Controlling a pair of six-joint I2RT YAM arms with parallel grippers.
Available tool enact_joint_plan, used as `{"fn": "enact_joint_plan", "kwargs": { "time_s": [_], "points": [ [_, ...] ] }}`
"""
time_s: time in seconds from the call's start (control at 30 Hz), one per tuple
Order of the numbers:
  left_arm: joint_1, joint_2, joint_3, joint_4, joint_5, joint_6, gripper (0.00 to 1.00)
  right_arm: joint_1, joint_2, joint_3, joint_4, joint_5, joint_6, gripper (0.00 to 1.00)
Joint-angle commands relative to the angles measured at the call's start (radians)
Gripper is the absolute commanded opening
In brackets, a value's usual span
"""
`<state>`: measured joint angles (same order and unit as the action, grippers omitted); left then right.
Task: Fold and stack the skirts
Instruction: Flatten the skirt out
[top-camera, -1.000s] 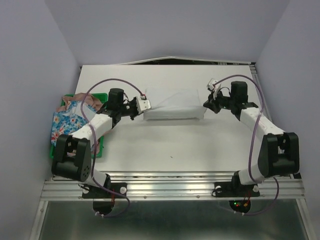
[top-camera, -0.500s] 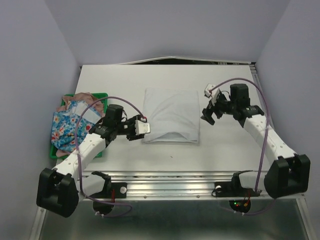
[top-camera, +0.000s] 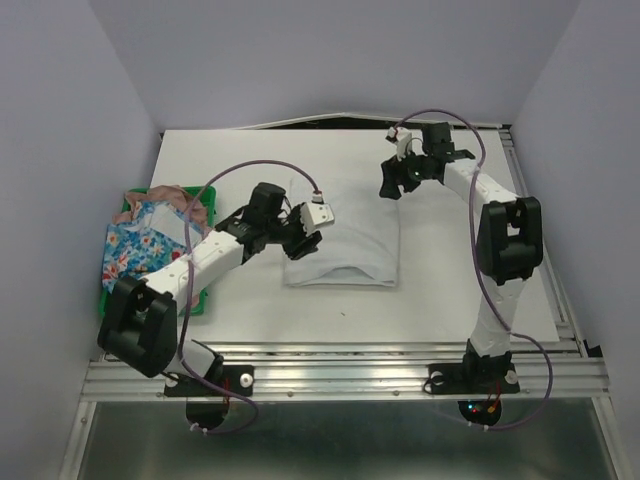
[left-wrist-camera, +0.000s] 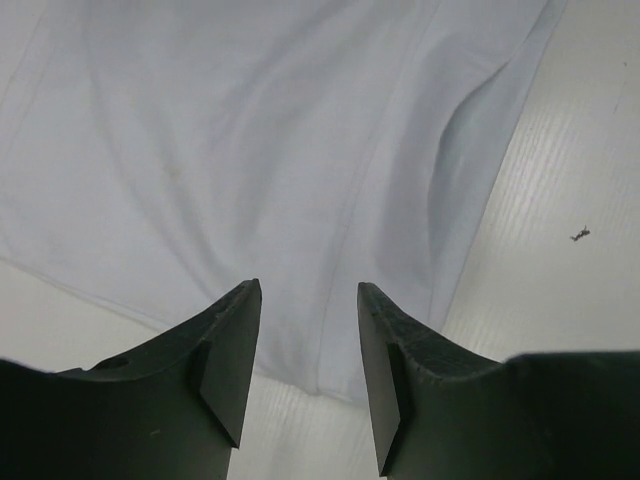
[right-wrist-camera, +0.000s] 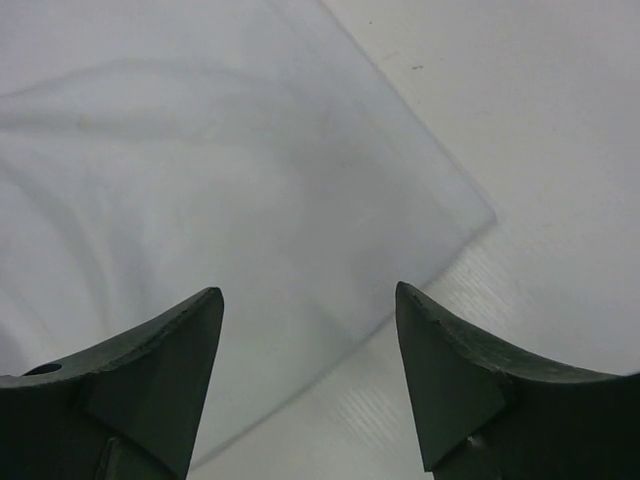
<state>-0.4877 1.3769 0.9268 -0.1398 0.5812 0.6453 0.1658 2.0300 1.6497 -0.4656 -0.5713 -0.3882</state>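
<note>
Folded skirt (top-camera: 345, 235) at table (top-camera: 450, 290) centre; tray (top-camera: 197, 297) holding other skirts (top-camera: 135, 245) left.

pink skirt (top-camera: 160, 191) mostly hidden under floral skirt (top-camera: 125, 250); white skirt (left-wrist-camera: 250, 150) edge-cropped

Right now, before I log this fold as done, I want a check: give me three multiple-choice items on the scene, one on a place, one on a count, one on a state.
1. Where does the white skirt lie?
A) hanging from a gripper
B) flat on the table
C) on the floor

2. How many skirts show in the green tray?
A) none
B) two
C) four

3. How does the left gripper stand?
A) open, holding nothing
B) shut on cloth
C) out of view

Answers:
1. B: it lies folded near the middle of the table.
2. B: a blue flowered skirt and a pink skirt lie there.
3. A: its jaws stand apart above the white skirt's edge.
</note>
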Motion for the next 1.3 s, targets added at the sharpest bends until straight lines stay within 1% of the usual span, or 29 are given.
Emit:
{"fn": "enact_joint_plan", "kwargs": {
  "time_s": [0.0,0.03,0.13,0.2,0.3,0.33,0.37,0.4,0.47,0.5,0.53,0.57,0.63,0.7,0.73,0.8,0.83,0.87,0.93,0.97,1.03,1.07,1.1,1.17,1.2,1.23,1.27],
  "points": [
    [-0.127,0.062,0.095,0.046,-0.130,-0.068,0.57,0.024,0.028,0.047,-0.051,-0.013,0.058,0.74],
    [-0.182,0.079,0.105,0.051,-0.150,-0.067,0.57,0.024,0.041,0.044,-0.048,-0.012,0.067,0.74],
    [-0.268,0.187,0.148,0.066,-0.233,-0.068,0.57,0.024,0.091,0.048,-0.047,0.002,0.089,0.74],
    [-0.301,0.234,0.178,0.069,-0.285,-0.079,0.56,0.024,0.120,0.048,-0.048,0.024,0.084,0.73],
    [-0.351,0.298,0.191,0.065,-0.307,-0.076,0.53,0.024,0.137,0.042,-0.057,0.053,0.071,0.73],
    [-0.367,0.324,0.191,0.057,-0.310,-0.055,0.50,0.024,0.148,0.042,-0.067,0.068,0.066,0.73],
    [-0.380,0.335,0.190,0.046,-0.314,-0.046,0.47,0.024,0.153,0.042,-0.071,0.076,0.060,0.73],
    [-0.406,0.347,0.185,0.030,-0.328,-0.039,0.38,0.024,0.157,0.044,-0.077,0.082,0.057,0.73],
    [-0.425,0.375,0.182,-0.009,-0.331,-0.023,0.28,0.024,0.167,0.042,-0.090,0.105,0.048,0.73],
    [-0.433,0.378,0.181,-0.024,-0.322,-0.015,0.19,0.024,0.168,0.039,-0.096,0.111,0.045,0.73],
    [-0.437,0.378,0.169,-0.036,-0.313,-0.006,0.16,0.024,0.170,0.032,-0.099,0.120,0.031,0.73],
    [-0.445,0.378,0.156,-0.064,-0.305,0.017,0.10,0.024,0.165,0.025,-0.105,0.135,0.026,0.73],
    [-0.448,0.373,0.146,-0.113,-0.290,0.040,0.05,0.024,0.159,0.000,-0.108,0.157,0.006,0.73],
    [-0.450,0.367,0.127,-0.135,-0.264,0.071,0.02,0.024,0.150,-0.019,-0.111,0.169,-0.009,0.73],
    [-0.450,0.363,0.124,-0.150,-0.253,0.086,0.03,0.024,0.148,-0.027,-0.114,0.174,-0.014,0.72],
    [-0.451,0.332,0.110,-0.199,-0.204,0.138,0.17,0.024,0.144,-0.042,-0.136,0.191,-0.031,0.72],
    [-0.453,0.315,0.104,-0.213,-0.184,0.157,0.24,0.024,0.141,-0.050,-0.142,0.195,-0.035,0.70],
    [-0.453,0.271,0.095,-0.236,-0.144,0.174,0.37,0.024,0.136,-0.068,-0.151,0.202,-0.040,0.70],
    [-0.453,0.217,0.069,-0.238,-0.124,0.165,0.51,0.024,0.121,-0.088,-0.165,0.208,-0.060,0.69],
    [-0.450,0.167,0.063,-0.236,-0.127,0.149,0.54,0.024,0.113,-0.111,-0.186,0.209,-0.070,0.68],
    [-0.427,0.120,0.050,-0.228,-0.129,0.101,0.54,0.024,0.092,-0.140,-0.211,0.211,-0.090,0.66],
    [-0.402,0.079,0.044,-0.218,-0.121,0.047,0.54,0.024,0.057,-0.162,-0.232,0.212,-0.097,0.65],
    [-0.335,0.061,0.037,-0.215,-0.104,0.024,0.54,0.024,0.036,-0.215,-0.241,0.212,-0.103,0.65],
    [-0.252,0.025,0.026,-0.180,-0.101,-0.030,0.54,0.024,-0.042,-0.276,-0.271,0.206,-0.118,0.63],
    [-0.176,0.025,0.023,-0.166,-0.142,-0.091,0.54,0.024,-0.071,-0.307,-0.283,0.199,-0.123,0.63],
    [-0.145,0.030,0.024,-0.156,-0.167,-0.116,0.53,0.024,-0.100,-0.364,-0.297,0.188,-0.129,0.62],
    [-0.118,0.060,0.032,-0.150,-0.241,-0.142,0.48,0.024,-0.159,-0.389,-0.327,0.150,-0.135,0.62]
  ]
}}
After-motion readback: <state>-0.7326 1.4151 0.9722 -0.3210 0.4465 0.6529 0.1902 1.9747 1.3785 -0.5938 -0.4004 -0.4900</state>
